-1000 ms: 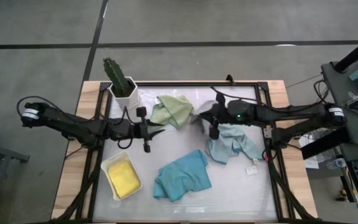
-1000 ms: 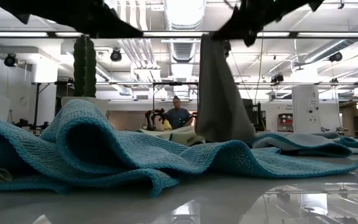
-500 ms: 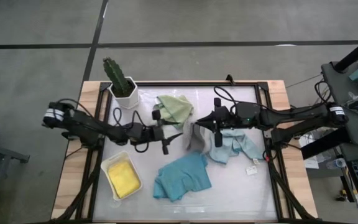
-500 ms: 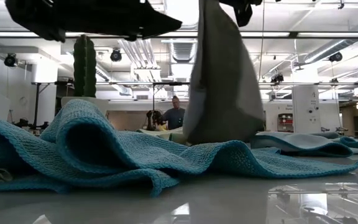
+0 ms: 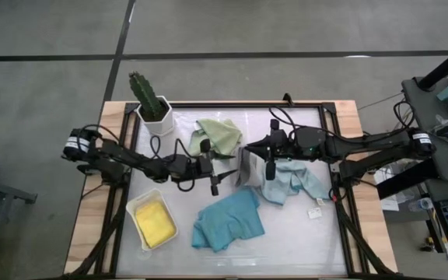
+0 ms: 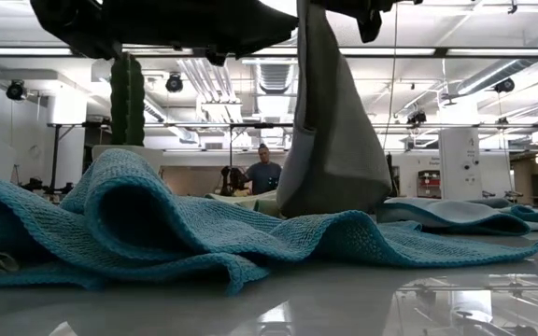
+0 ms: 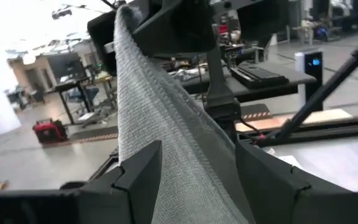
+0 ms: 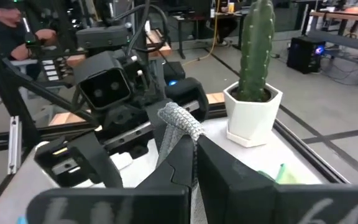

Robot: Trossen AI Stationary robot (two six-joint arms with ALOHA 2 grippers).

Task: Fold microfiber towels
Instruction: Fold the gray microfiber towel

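Currently the grey towel (image 5: 245,168) is pinched by the right gripper (image 5: 261,160) beside the sage green towel (image 5: 219,136); the left gripper's (image 5: 225,171) 2 fingers (image 7: 140,173) are spread near its hanging edge.

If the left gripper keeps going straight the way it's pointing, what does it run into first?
Most likely the grey towel hanging from the shut right gripper. The left gripper is open, and the cloth hangs by its fingertips; whether they touch it is unclear.
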